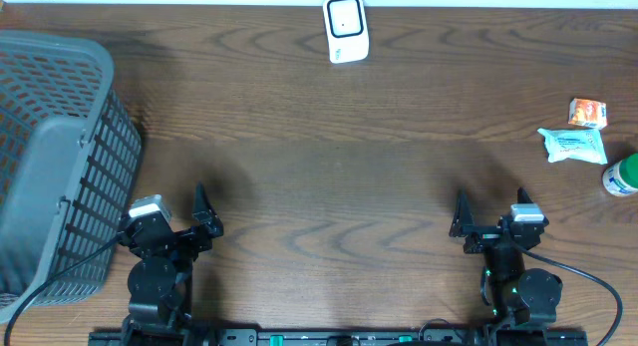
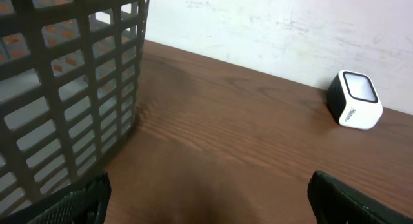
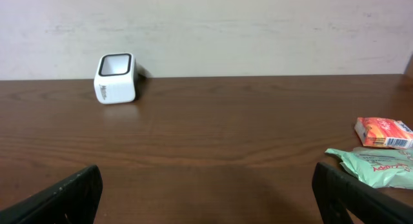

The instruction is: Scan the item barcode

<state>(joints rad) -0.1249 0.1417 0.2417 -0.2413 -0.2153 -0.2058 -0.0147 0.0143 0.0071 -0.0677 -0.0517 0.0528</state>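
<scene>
Broadly, a dark wooden table (image 1: 319,137) fills the overhead view, with a pale wall along its top edge. A grey plastic basket (image 1: 50,157) with slatted sides takes up the left edge of the frame; in the left wrist view its wall (image 2: 71,88) fills the upper left.

The two arms sit at the bottom of the overhead view, one in the lower left and one in the lower right. The left gripper (image 1: 206,214) is spread wide, with nothing between its fingers. In its own camera the black fingertips (image 2: 71,199) show only in the lower corners, with bare wood between them. The right gripper (image 1: 464,224) is likewise wide apart and holds nothing; its fingertips (image 3: 61,195) frame empty table.

The white scanner (image 1: 346,28) with its dark window stands at the top centre of the overhead frame, well away from both grippers. It shows at the right of the left wrist view (image 2: 353,100) and the upper left of the right wrist view (image 3: 116,78).

The items to scan lie together at the right edge of the overhead frame. The pale green packet (image 1: 572,145) is in the middle. Just below it and to its right is a bottle (image 1: 622,175) with a green cap, cut off by the frame. A small orange packet (image 1: 587,112) lies just above the green one.
</scene>
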